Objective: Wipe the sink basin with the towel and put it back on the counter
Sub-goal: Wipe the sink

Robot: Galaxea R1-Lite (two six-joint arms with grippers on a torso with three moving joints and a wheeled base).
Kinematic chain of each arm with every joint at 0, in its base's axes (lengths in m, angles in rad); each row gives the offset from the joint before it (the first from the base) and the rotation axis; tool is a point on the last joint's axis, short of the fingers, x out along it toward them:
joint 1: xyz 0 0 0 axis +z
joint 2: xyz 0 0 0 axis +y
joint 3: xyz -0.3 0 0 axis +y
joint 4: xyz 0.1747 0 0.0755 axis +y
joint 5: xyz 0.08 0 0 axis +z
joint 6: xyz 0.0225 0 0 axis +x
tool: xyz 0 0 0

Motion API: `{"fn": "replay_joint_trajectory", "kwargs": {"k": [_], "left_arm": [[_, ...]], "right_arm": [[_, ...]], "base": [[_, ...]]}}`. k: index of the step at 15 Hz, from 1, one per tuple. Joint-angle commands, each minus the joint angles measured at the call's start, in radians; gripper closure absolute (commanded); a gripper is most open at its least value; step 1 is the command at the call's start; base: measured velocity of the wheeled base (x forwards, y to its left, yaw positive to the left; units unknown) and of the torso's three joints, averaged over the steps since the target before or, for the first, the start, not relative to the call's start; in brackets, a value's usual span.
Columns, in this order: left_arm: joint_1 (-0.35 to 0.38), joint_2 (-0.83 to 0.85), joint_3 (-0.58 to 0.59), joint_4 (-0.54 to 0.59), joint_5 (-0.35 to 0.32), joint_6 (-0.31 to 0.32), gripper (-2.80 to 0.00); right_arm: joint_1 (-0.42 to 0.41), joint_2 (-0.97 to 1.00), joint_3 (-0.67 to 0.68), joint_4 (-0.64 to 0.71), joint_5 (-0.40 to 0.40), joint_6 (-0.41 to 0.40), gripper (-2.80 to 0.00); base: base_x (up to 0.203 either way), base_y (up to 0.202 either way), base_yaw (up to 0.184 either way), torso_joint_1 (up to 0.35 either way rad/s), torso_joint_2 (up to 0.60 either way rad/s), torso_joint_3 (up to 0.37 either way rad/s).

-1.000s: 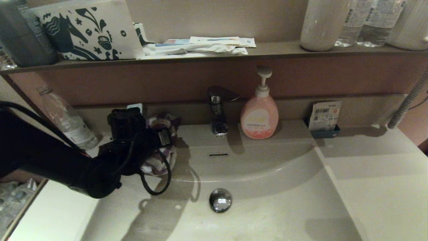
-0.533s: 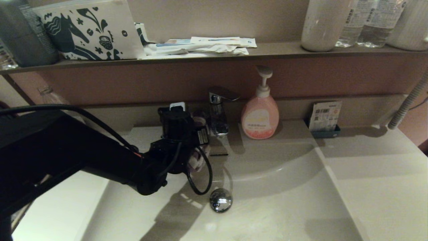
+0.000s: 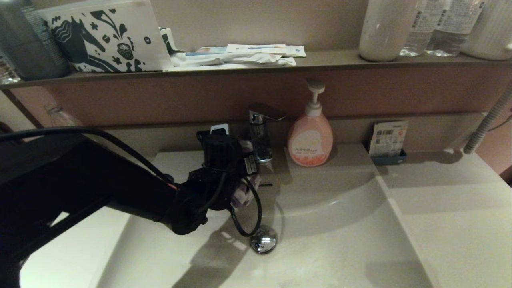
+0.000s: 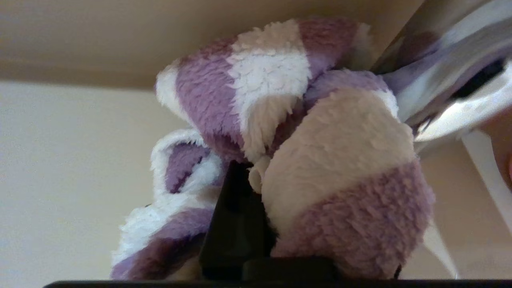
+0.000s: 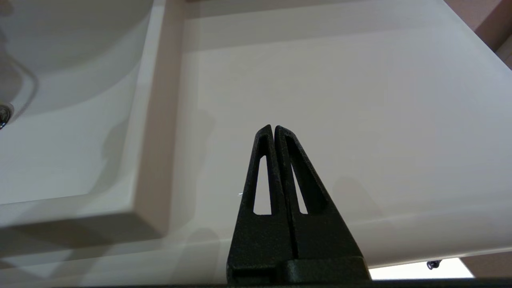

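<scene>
Since a moment earlier, our left gripper [image 3: 245, 176] had edged rightward, clenching the towel [image 3: 244, 193] against the sink basin's [image 3: 328, 224] back wall beside the faucet [image 3: 261, 136]; our right gripper [image 5: 274, 129] hovered clenched above the counter [image 5: 340, 100].

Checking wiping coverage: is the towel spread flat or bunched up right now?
Bunched up: the towel sits in rounded striped folds, clamped in the left gripper by the faucet.

Striped towel bunched at the back of the sink basin

The towel [image 4: 304, 160], fluffy purple-and-white terry, sits crumpled mid-frame in the head view, against the curved back wall of the off-white sink basin [image 3: 332, 236], above the chrome drain plug. The counter [image 3: 452, 208] spreads flat at the right.
</scene>
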Motion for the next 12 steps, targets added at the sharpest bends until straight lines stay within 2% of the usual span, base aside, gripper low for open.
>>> {"fn": "replay_joint_trajectory", "kwargs": {"k": [1,5,10,12], "left_arm": [[0.055,-0.06,0.076,0.007,-0.024,-0.011,0.0],[0.224,-0.182,0.19,0.006,-0.158,-0.029,0.0],[0.488,-0.232,0.211,0.005,-0.365,-0.028,0.0],[0.564,-0.237,0.208,0.005,-0.427,-0.027,0.0]], "right_arm": [[0.0,0.001,0.0,0.0,0.0,0.001,0.0],[0.0,0.001,0.0,0.0,0.0,0.001,0.0],[0.0,0.001,-0.001,0.0,0.0,0.001,0.0],[0.0,0.001,0.0,0.002,0.0,0.001,0.0]], "base": [[0.0,0.0,0.0,0.0,0.0,0.0],[0.0,0.0,0.0,0.0,0.0,0.0],[0.0,0.0,0.0,0.0,0.0,0.0],[0.0,0.0,0.0,0.0,0.0,0.0]]}}
